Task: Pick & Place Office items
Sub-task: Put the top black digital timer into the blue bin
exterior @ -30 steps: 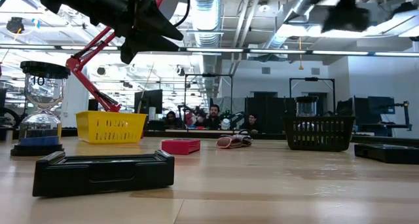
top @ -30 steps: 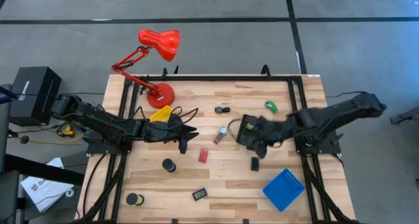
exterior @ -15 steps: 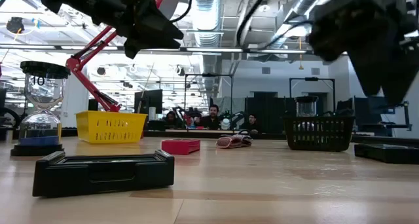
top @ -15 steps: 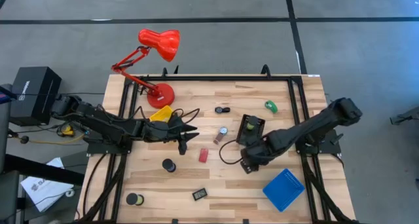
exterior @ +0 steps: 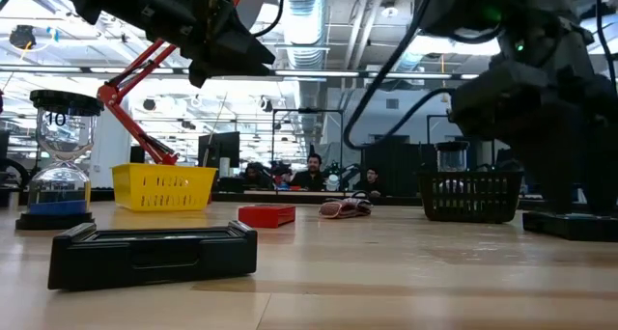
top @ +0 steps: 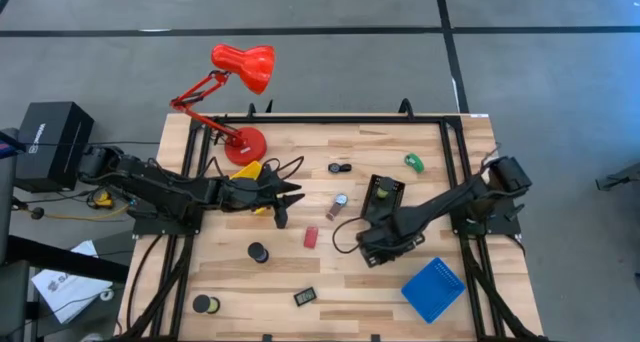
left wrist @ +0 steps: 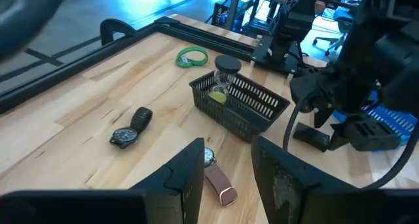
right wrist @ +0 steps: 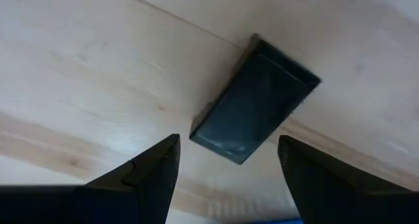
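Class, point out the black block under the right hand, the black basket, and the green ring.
black block (right wrist: 252, 106), right wrist view, top face.
black basket (left wrist: 243, 109), left wrist view, side wall.
green ring (left wrist: 192, 56), left wrist view, band.

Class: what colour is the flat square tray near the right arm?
Blue tray, clearest in the high view.

The wooden table (top: 330, 282) stands on a grey concrete floor (top: 330, 72) crossed by dark lines, one running along beyond the far edge, another slanting off past the far right corner. A black box (top: 48, 140) sits on the floor just off the table's left edge, with papers (top: 65, 282) lying near the near left corner. Looking level across the table, the room opens into a long workshop: exposed silver ducts (exterior: 309, 12) and pipes overhead, strip lights (exterior: 463, 76) glowing, dark monitors and racks (exterior: 386, 161) along the back, and a few seated people (exterior: 311, 171) far off.
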